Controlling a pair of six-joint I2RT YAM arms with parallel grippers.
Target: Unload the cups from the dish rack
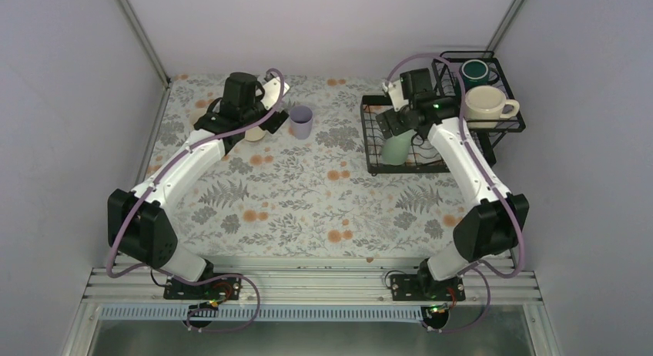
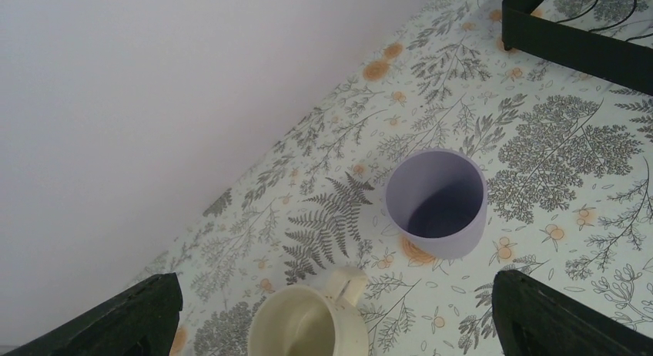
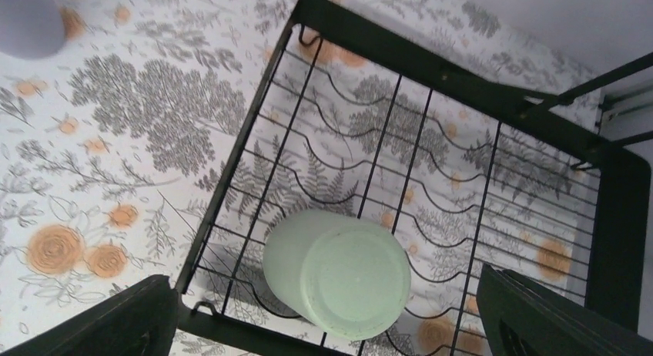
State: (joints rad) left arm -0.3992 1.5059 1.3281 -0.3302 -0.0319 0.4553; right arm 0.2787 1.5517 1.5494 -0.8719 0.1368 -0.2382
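Observation:
The black wire dish rack (image 1: 373, 132) stands at the far right. Its raised basket holds a cream mug (image 1: 487, 103) and a dark green mug (image 1: 475, 68). A mint-green tumbler (image 1: 395, 149) stands upside down in the tray, also in the right wrist view (image 3: 339, 271). My right gripper (image 1: 394, 129) hovers open over it (image 3: 331, 325), fingers (image 3: 100, 321) apart from it on both sides. A lavender tumbler (image 1: 301, 122) stands upright on the table (image 2: 437, 203). My left gripper (image 1: 250, 125) is open above a pale yellow mug (image 2: 308, 325), which stands on the table beside the tumbler.
The flowered tablecloth (image 1: 308, 194) covers the table. Grey walls close in the back and both sides. The rack's near corner (image 2: 577, 40) shows at the top right of the left wrist view. The lavender tumbler also shows in the right wrist view (image 3: 27, 21).

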